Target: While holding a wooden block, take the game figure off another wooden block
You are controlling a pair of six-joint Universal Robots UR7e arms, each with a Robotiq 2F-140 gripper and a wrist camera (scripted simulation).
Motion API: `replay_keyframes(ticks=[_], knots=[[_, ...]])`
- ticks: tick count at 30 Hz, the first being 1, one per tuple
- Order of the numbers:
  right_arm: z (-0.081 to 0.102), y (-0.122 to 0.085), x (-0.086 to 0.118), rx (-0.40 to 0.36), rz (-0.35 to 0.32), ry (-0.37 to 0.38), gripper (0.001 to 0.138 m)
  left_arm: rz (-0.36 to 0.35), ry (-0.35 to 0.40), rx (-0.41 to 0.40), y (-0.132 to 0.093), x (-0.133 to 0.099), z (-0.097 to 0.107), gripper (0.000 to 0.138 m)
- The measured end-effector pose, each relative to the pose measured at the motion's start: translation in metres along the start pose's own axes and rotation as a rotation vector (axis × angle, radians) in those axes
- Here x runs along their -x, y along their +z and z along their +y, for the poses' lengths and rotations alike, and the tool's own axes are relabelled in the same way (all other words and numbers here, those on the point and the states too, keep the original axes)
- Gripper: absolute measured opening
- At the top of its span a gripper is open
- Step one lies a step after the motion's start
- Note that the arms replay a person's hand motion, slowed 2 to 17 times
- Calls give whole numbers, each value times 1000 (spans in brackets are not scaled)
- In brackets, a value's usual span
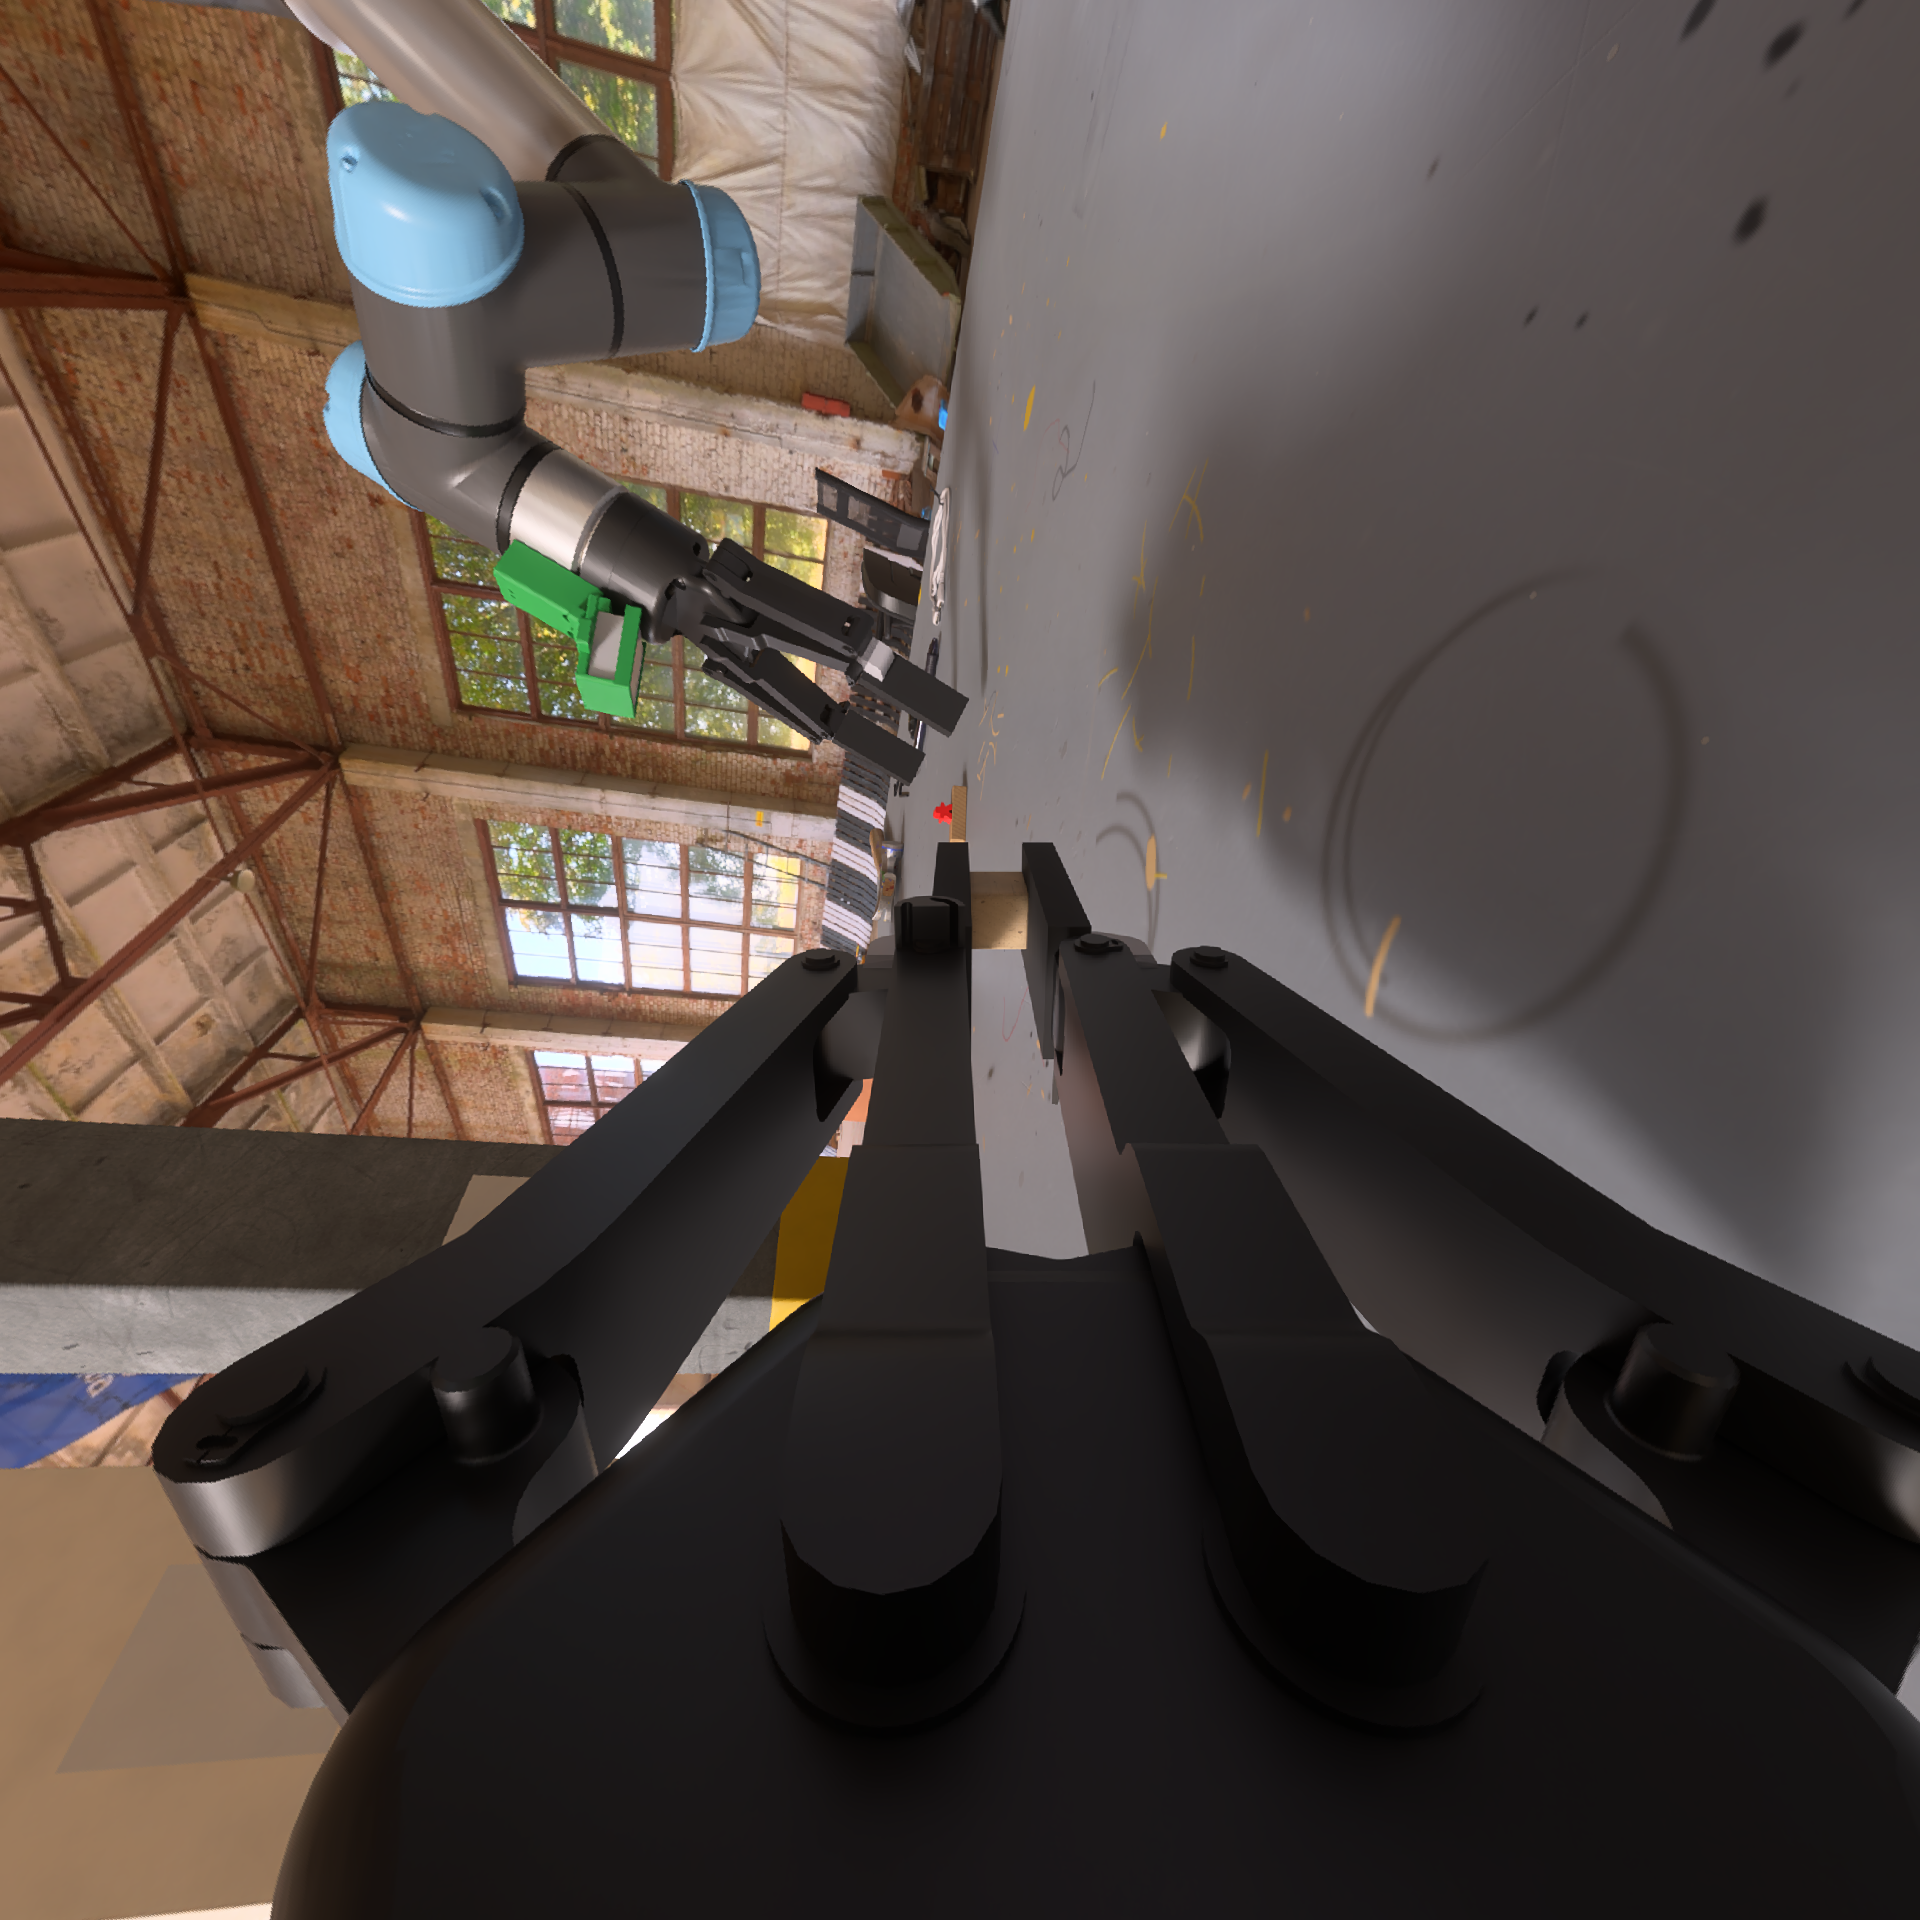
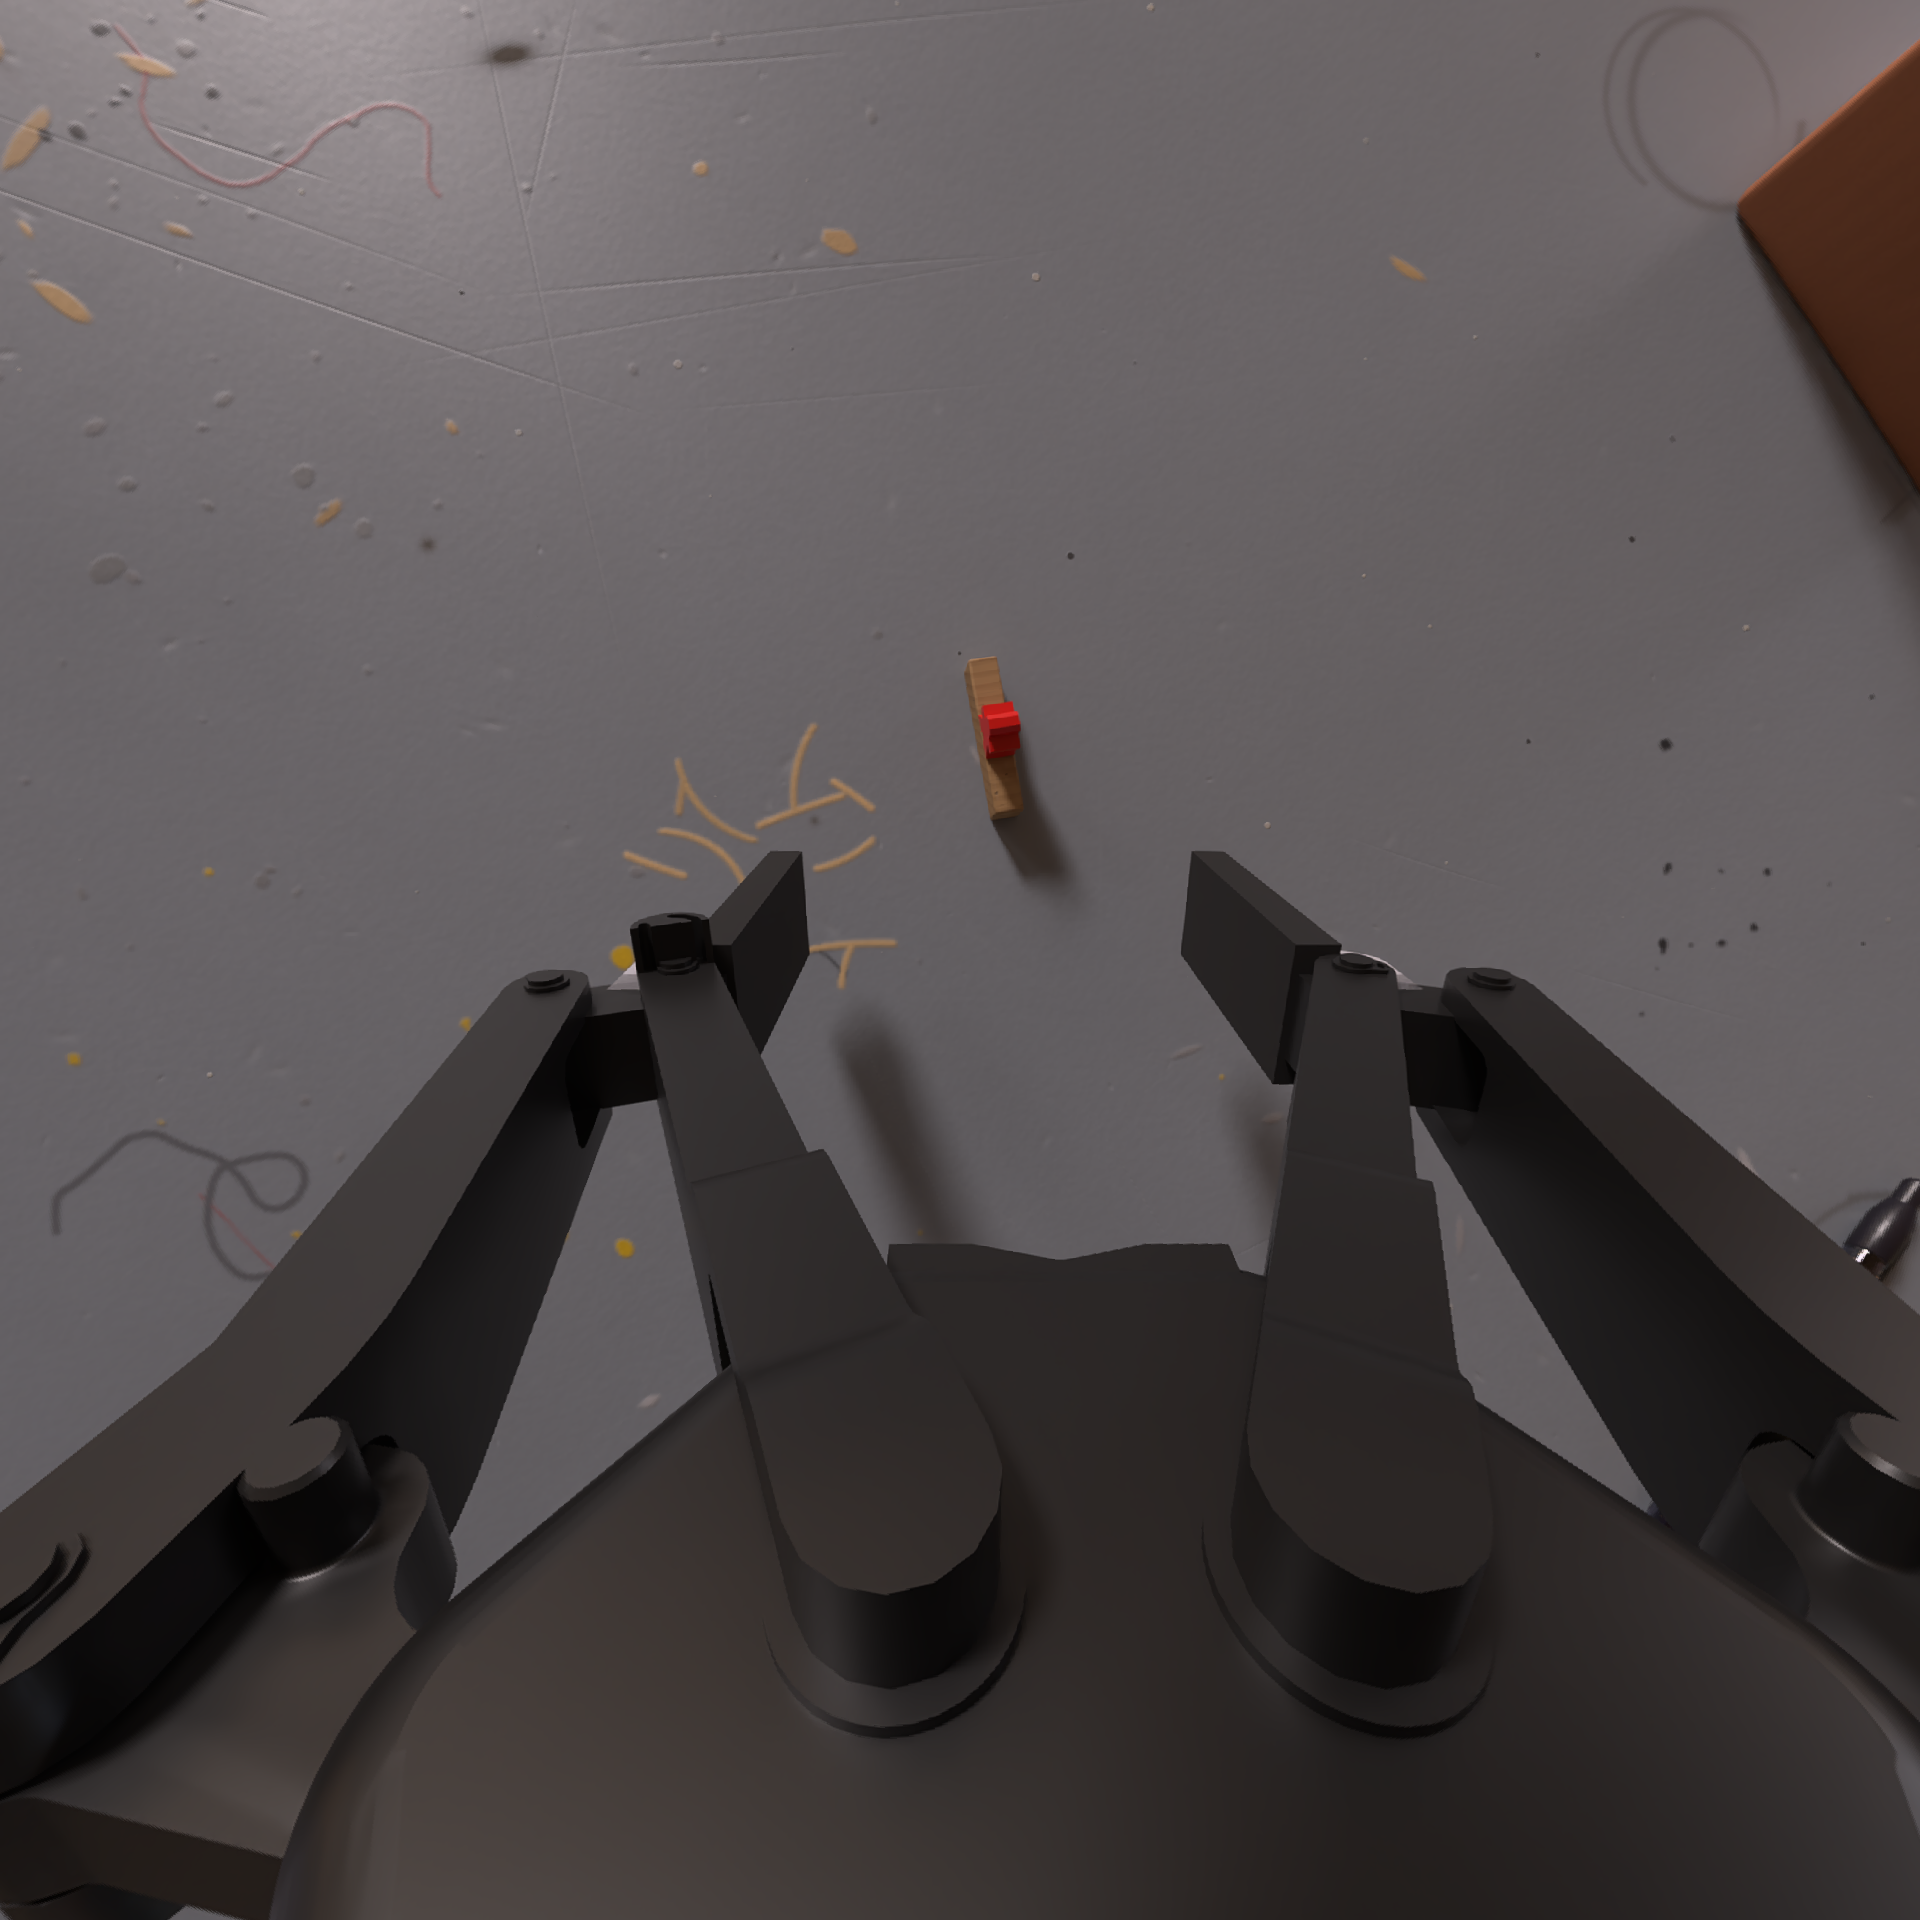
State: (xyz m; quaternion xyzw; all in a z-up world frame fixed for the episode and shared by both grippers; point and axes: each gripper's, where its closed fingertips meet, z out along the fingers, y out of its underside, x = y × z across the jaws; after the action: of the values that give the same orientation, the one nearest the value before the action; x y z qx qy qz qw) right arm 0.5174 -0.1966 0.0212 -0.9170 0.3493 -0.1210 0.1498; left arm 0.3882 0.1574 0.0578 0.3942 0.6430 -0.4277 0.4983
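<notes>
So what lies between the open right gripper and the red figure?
Only bare grey table, in the right wrist view: nothing between the right gripper and the red figure on its wooden block.

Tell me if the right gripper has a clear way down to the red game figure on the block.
Probably yes. The right gripper is open, fingers spread wide, and the red game figure sits exposed on the wooden block ahead of it. Only bare table lies between them; nothing blocks the approach.

Bare grey table (image 2: 1143, 436) surrounds the block (image 2: 994, 743) and red figure (image 2: 1002, 727); brown box (image 2: 1860, 260) well apart.
</notes>
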Motion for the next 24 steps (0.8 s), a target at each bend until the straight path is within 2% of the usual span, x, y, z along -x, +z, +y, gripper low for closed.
replay_keyframes(ticks=[9,24], knots=[[2,-1,-10,16,38,-3,89,3,0,0,0,0,0,14],[13,0,-10,81,6,-6,75,8,-1,-1,0,-1,0,14]])
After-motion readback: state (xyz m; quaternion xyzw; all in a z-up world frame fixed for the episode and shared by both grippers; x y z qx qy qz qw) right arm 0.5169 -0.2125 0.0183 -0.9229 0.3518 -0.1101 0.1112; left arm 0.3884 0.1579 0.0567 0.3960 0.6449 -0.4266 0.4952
